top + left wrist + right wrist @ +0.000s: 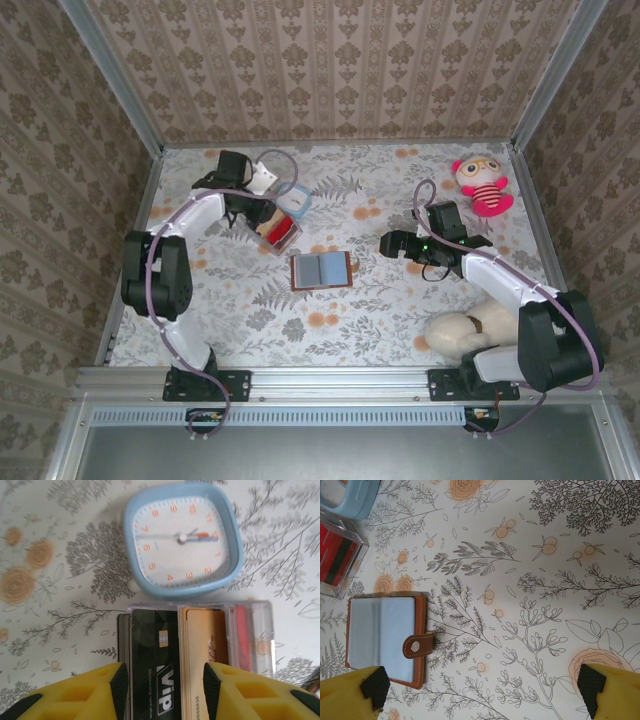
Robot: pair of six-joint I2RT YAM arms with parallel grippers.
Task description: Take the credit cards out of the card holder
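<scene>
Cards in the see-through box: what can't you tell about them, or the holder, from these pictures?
- Left wrist view: the cards run off the bottom edge; their small print is blurred.
- Top view: the left gripper covers part of the box; its cards are too small to count.
- Right wrist view: a right finger hides the holder's near corner; any card inside its pockets cannot be made out.

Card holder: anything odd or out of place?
Nothing damaged. The card holder lies open and flat, blue pockets looking empty, strap out to one side. The cards stand in the clear box beside the clock.
</scene>
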